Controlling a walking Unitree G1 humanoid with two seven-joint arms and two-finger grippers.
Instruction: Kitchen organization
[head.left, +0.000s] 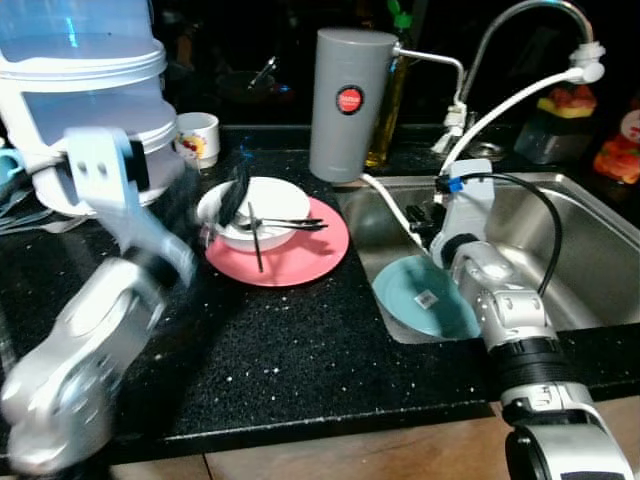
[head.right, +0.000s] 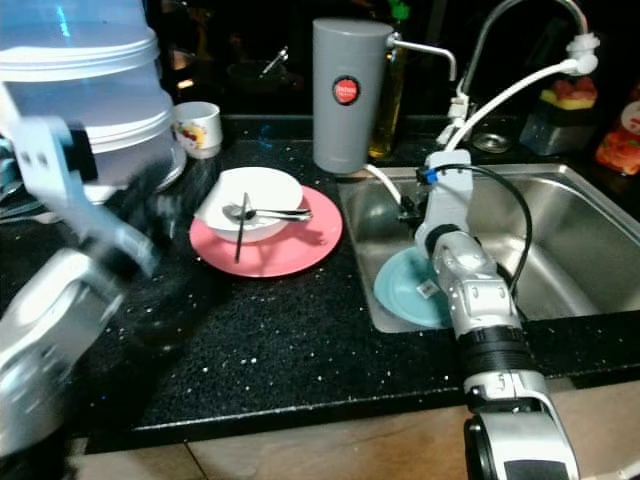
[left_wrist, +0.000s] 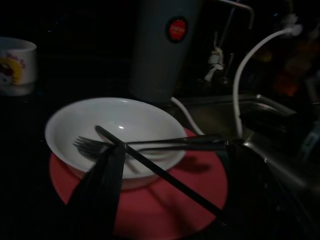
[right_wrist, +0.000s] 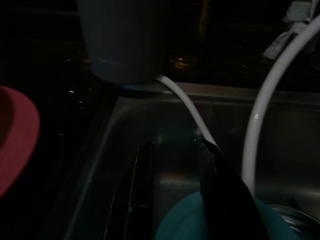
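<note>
Left gripper (head.left: 236, 196), blurred, state unclear, reaches white bowl (head.left: 262, 205) holding fork (left_wrist: 95, 145) and chopstick (left_wrist: 165, 175), stacked on pink plate (head.left: 315, 255), likely for clearing. Right gripper (right_wrist: 175, 190), fingers parted and empty, hangs over teal plate (head.left: 420, 300) in sink (head.left: 590, 250).

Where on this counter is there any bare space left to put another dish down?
The black counter is bare between the pink plate and its front edge, beside the sink. The back is crowded: white steamer, mug and grey canister. The sink's right half looks free; a teal plate lies left.
</note>
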